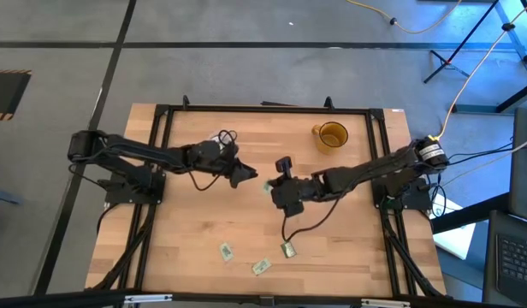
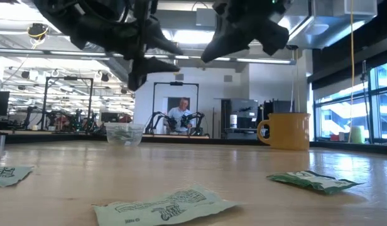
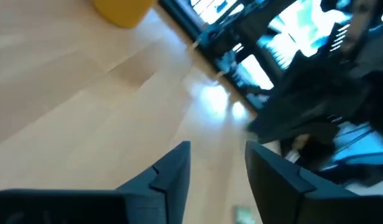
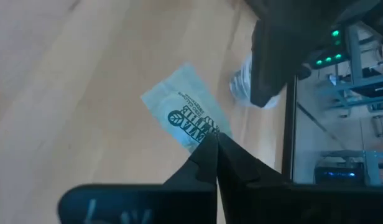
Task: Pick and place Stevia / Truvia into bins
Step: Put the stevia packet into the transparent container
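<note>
My right gripper (image 1: 275, 185) hangs over the table's middle, shut on a green and white sachet (image 4: 182, 109). My left gripper (image 1: 246, 175) is open and empty just left of it, also above the table; its fingers (image 3: 179, 168) stand apart. Three more sachets (image 1: 225, 251) (image 1: 261, 267) (image 1: 287, 249) lie flat near the table's front edge, and also show in the low view (image 2: 165, 206). The amber mug (image 1: 332, 135) stands at the far right. The clear cup (image 2: 124, 134) stands at the far side, behind the left arm, with sachets inside. My right gripper pinches the sachet by one short end (image 4: 207, 138) between its two fingertips. The rest of the sachet sticks out flat beyond the fingers, printed face showing, lifted clear of the table.
A black frame (image 1: 263, 109) runs around the table's far edge and sides. Bare wood lies between the grippers and the front sachets. A person (image 2: 181, 114) sits in the room far behind the table.
</note>
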